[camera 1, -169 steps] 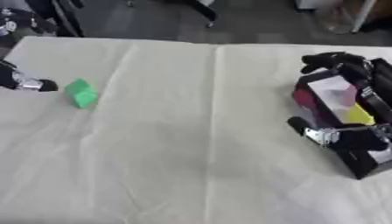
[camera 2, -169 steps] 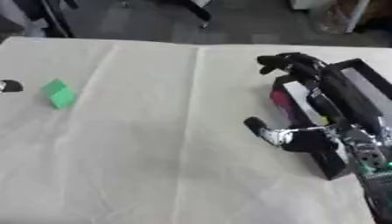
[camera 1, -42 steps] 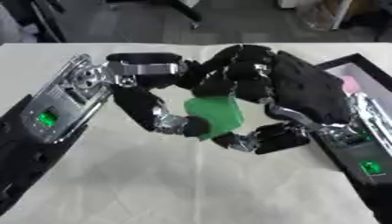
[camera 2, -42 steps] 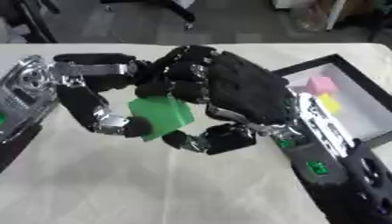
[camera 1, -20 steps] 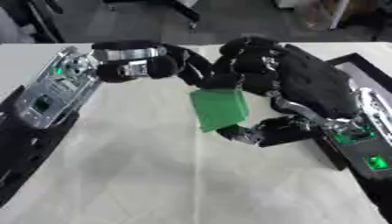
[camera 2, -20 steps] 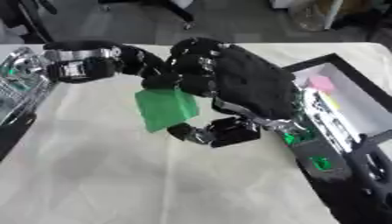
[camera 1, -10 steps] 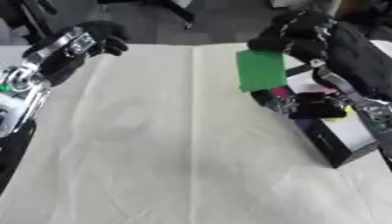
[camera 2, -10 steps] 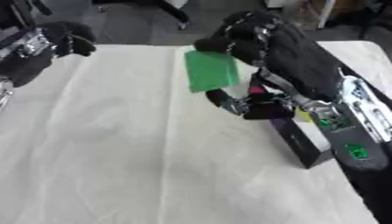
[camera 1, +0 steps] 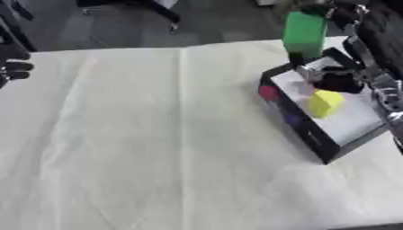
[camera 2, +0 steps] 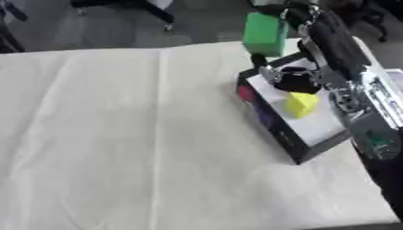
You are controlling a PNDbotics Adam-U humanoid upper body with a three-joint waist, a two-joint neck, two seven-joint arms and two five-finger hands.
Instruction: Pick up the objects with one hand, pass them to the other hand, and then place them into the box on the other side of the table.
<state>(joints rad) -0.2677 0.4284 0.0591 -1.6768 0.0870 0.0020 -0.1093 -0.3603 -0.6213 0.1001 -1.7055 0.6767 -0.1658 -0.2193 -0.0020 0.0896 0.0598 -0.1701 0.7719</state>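
the cloth-covered table (camera 1: 157, 148) lies open left of the box (camera 2: 293, 150); a yellow block (camera 2: 301, 103) sits inside the box.

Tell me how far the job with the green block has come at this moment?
Done, it seems: the handover, since the right robot hand alone holds the green block and the left robot hand sits at the table's left edge, holding nothing. In hand: the block is raised over the far corner of the box. Left: lowering and releasing it beside the yellow block already inside.
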